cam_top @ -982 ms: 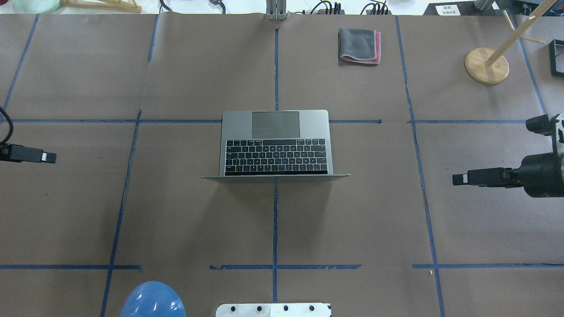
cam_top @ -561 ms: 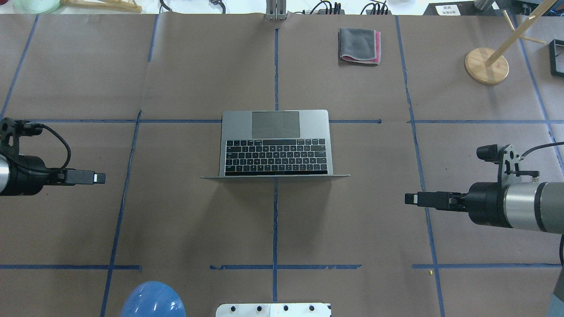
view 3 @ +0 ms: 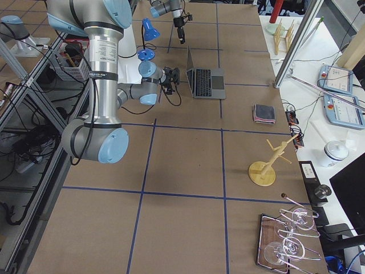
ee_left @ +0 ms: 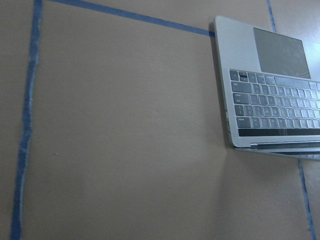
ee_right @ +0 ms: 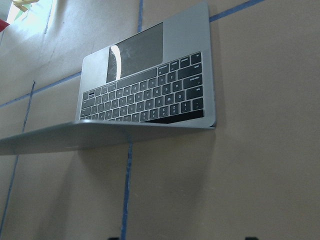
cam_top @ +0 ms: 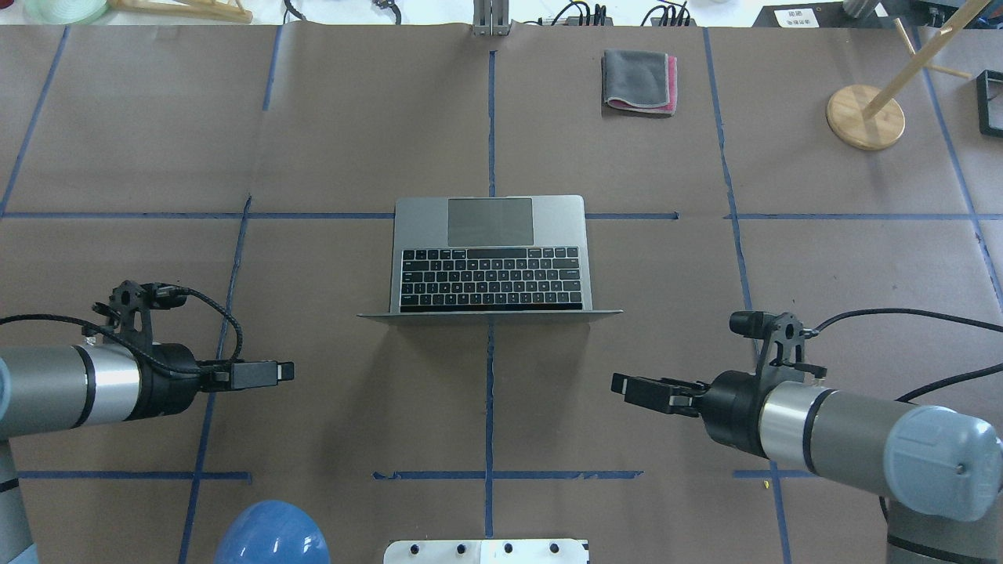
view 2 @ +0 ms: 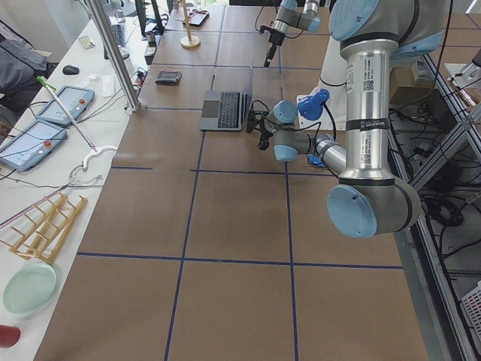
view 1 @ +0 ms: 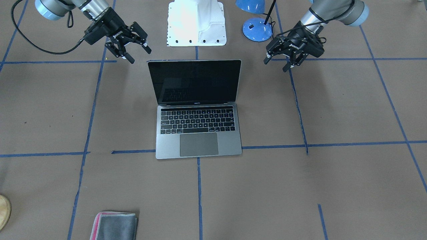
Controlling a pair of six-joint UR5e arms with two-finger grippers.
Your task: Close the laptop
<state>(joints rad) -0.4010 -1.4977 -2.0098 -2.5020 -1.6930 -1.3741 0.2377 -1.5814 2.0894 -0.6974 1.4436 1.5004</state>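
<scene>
The space-grey laptop (cam_top: 490,254) stands open in the middle of the table, keyboard facing away from me. Its black screen (view 1: 195,81) is about upright, and the lid shows edge-on from overhead. My left gripper (cam_top: 286,370) is open and empty, to the left of the lid and behind it; it also shows in the front-facing view (view 1: 276,65). My right gripper (cam_top: 619,384) is open and empty, to the right of the lid and behind it, and shows in the front-facing view (view 1: 139,55). Neither gripper touches the laptop, which both wrist views show (ee_left: 270,100) (ee_right: 150,95).
A folded grey-pink cloth (cam_top: 639,81) lies at the far side, right of centre. A wooden stand (cam_top: 864,116) is at the far right. A blue lamp (view 1: 257,28) and the white robot base (view 1: 196,23) sit behind the laptop.
Both arms have swung inward from the table's sides and back toward my base, ending behind the lid on either side. The laptop has not moved.
</scene>
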